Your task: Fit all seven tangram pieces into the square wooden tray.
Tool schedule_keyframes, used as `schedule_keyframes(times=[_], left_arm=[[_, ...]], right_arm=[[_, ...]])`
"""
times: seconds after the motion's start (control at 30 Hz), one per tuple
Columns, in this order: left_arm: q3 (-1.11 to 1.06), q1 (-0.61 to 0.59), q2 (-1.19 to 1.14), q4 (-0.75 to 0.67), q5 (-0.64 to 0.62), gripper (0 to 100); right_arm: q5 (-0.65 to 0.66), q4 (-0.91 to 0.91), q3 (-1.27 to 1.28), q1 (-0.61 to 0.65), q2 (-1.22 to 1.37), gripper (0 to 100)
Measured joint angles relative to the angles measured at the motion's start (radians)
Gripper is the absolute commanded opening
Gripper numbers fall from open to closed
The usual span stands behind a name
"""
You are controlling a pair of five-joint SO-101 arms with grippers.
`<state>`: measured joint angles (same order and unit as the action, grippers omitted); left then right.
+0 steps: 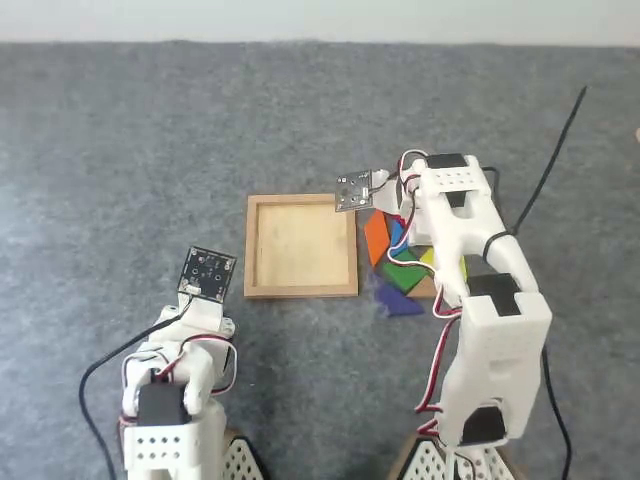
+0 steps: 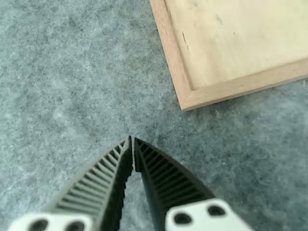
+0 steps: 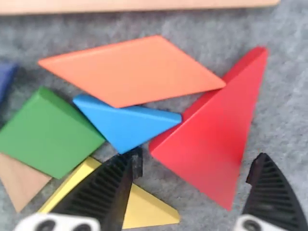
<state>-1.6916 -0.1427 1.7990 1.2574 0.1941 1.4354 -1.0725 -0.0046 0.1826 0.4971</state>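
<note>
Waiting empty just ahead of the left gripper's [image 2: 132, 142] pressed-together jaws, the wooden tray [image 2: 231, 48] has no piece in it. The red triangle [image 3: 216, 144] lies between the right gripper's [image 3: 196, 161] parted jaws, probably the intended pick. Its long axis runs away from them, sharp tip pointing at the tray, beside the orange parallelogram [image 3: 132, 72].

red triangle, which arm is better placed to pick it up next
Right. The right gripper hangs open over the red triangle, beside the other pieces. The left gripper is shut over bare carpet near a corner of the tray, on the tray's far side from the pieces.
</note>
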Motion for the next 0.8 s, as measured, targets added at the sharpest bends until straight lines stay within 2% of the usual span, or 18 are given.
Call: schedule_keyframes(times=[0.5, 0.8], left_arm=[[0.0, 0.0, 0.0, 0.0, 0.0, 1], [0.0, 0.0, 0.0, 0.0, 0.0, 1]], right_arm=[[-0.095, 0.078, 0.0, 0.054, 0.0, 33.9], [-0.106, 0.081, 0.0, 0.054, 0.0, 33.9]])
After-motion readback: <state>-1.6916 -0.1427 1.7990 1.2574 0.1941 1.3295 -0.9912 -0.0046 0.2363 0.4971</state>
